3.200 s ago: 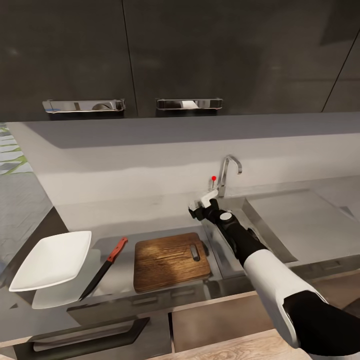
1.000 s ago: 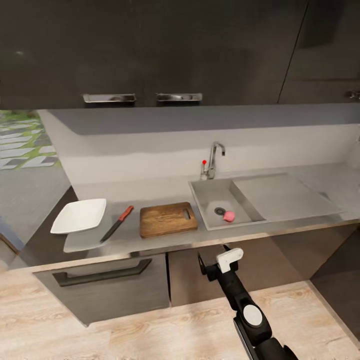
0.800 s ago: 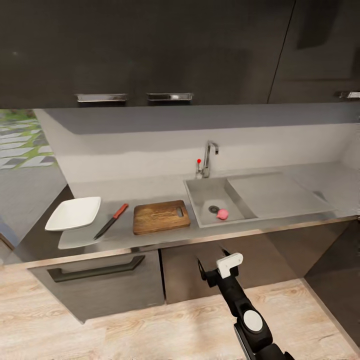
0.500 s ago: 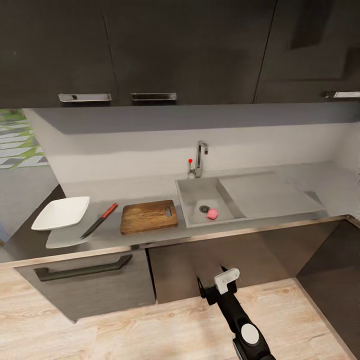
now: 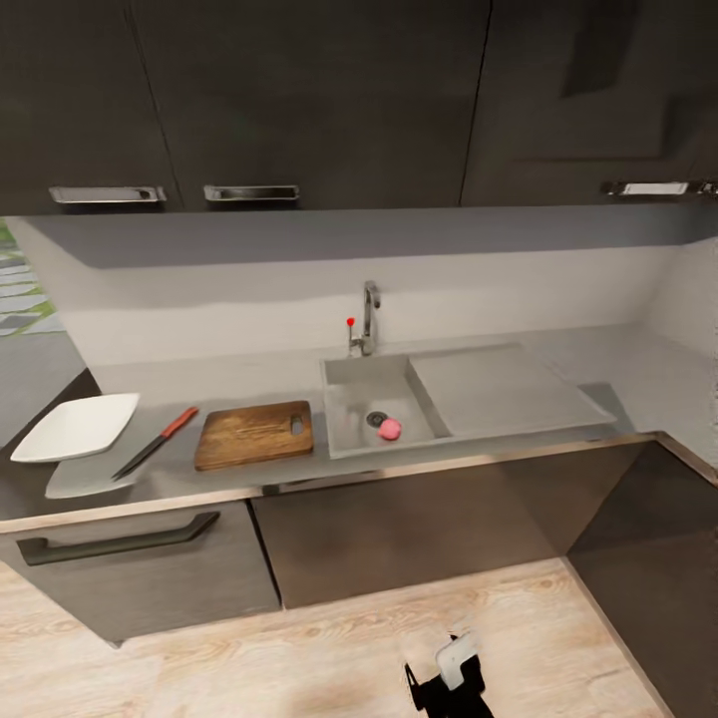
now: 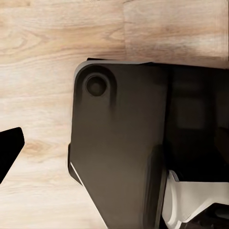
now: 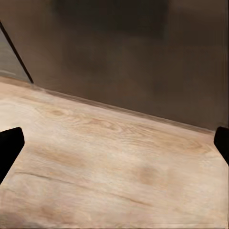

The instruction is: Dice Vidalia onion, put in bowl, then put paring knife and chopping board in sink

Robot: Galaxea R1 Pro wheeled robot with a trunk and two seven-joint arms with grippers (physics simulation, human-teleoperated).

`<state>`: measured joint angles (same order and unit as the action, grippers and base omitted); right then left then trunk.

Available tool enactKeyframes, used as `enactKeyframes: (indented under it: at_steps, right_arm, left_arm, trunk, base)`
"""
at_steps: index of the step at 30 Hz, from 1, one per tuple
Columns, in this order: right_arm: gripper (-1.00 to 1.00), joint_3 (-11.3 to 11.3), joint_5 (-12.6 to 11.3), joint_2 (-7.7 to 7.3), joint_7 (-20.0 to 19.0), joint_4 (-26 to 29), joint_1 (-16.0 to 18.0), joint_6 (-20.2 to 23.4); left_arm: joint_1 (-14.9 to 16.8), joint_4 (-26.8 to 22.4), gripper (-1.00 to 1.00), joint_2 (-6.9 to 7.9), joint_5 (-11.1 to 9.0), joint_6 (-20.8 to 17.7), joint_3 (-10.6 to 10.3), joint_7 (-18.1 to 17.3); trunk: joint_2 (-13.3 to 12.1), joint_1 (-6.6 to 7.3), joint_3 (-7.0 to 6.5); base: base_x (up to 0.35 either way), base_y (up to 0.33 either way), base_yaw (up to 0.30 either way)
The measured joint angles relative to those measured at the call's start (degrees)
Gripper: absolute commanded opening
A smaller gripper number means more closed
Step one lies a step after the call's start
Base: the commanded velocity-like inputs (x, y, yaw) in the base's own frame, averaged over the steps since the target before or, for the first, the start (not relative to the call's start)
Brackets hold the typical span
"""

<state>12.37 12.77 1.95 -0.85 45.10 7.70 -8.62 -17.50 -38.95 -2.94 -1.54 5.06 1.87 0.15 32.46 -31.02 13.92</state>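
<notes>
The view has pulled back from the countertop (image 5: 249, 379). The right gripper (image 5: 446, 680), earlier nearer the cabinets, sits at the bottom edge, jaws spread and empty. The left gripper's state can't be told. The Vidalia onion (image 5: 390, 429) stays in the sink (image 5: 344, 439), centre frame.

The sink (image 5: 351, 439) is open from above; only the tap (image 5: 368, 317) stands at its back edge. The upper cabinets (image 5: 299, 100) hang over the countertop (image 5: 249, 374). The board (image 5: 253, 435) lies just beside the sink.
</notes>
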Motion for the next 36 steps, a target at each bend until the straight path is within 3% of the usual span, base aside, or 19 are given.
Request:
enactKeyframes:
  at_steps: [4,9,13,14,18,36]
  right_arm:
    - [1.00,-3.28,-0.05,0.09,-0.20,-7.96,-0.01,-3.83]
    - [1.00,-5.43,-0.12,0.30,-0.72,-14.55,-0.01,-5.52]
    - [1.00,-6.46,-1.34,0.32,-0.80,-15.44,0.00,-5.64]
    - [1.00,-6.80,-3.18,0.32,-0.76,-15.64,0.00,-5.64]
    - [1.00,-6.96,-6.61,0.25,-0.71,-15.77,0.00,-5.64]
    - [1.00,-6.75,-7.27,0.16,-0.85,-15.79,-0.01,-5.63]
  left_arm:
    - [0.00,0.02,1.00,0.05,-0.04,-0.01,0.03,0.01]
    - [-0.02,0.03,1.00,0.08,-0.05,-0.02,0.10,0.04]
    - [0.02,0.00,1.00,0.09,-0.03,-0.02,0.11,0.08]
    - [-0.01,0.02,1.00,0.09,-0.04,-0.02,0.11,0.09]
    - [-0.01,0.03,1.00,0.09,-0.02,-0.02,0.11,0.09]
    - [-0.01,0.12,1.00,0.09,-0.05,-0.02,0.10,0.08]
  trunk:
    - [0.00,0.00,0.00]
    - [0.00,0.00,0.00]
    - [0.00,0.00,0.00]
    - [0.00,0.00,0.00]
    - [0.00,0.00,0.00]
    - [0.01,-0.02,0.00]
  base:
    - [0.075,-0.305,0.000]
    - [0.076,-0.305,0.000]
    - [0.085,-0.305,0.000]
    - [0.096,-0.305,0.000]
    - [0.098,-0.305,0.000]
    - [0.067,-0.305,0.000]
